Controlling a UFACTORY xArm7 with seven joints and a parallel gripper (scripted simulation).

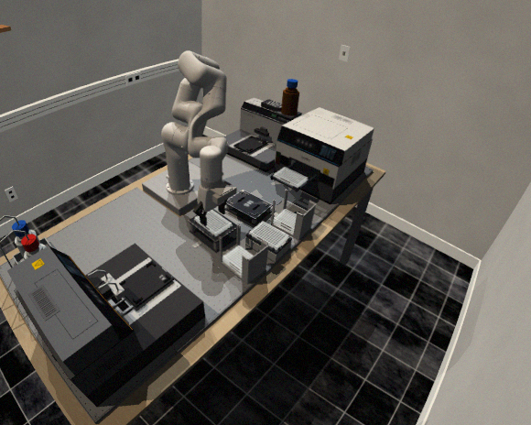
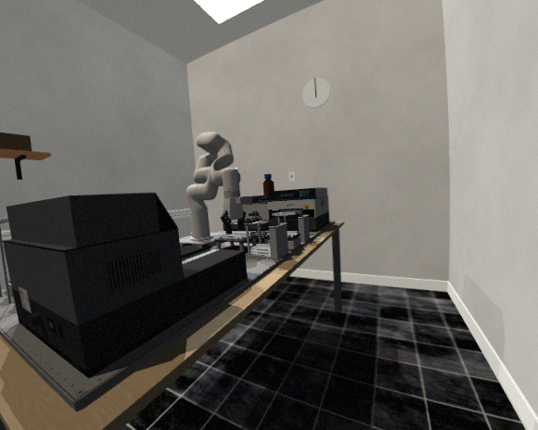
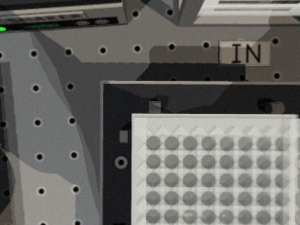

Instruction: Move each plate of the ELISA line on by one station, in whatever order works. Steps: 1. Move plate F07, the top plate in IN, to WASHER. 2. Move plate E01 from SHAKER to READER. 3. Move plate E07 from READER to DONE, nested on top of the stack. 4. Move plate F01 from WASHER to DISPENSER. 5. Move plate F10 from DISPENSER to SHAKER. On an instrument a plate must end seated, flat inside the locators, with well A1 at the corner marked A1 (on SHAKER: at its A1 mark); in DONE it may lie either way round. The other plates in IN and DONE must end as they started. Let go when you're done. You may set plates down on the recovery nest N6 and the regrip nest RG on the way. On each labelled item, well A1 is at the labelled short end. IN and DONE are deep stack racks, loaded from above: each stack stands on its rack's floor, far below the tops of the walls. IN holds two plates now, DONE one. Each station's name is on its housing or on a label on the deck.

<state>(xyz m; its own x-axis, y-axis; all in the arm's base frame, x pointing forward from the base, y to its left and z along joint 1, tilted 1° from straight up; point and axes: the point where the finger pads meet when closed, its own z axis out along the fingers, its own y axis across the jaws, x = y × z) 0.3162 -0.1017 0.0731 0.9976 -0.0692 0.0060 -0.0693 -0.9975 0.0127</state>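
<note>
End effector fully released and holding nothing, poised low over a white well plate that sits on a dark low nest on the surface.

Wrist view looks straight down: the plate's corner lies inside the nest's black frame, with small locator tabs along its edge, so it appears seated flat. The "IN" label is on the deck just beyond the nest (the plate's own ID is not readable, so which plate or station this is cannot be told from here).

Judgement: jaws are spread wide so they can straddle the plate's sides before closing.

Other plates: one on the tray in front of the white instrument, others in the walled racks near the surface's front edge. None appear disturbed.
</note>
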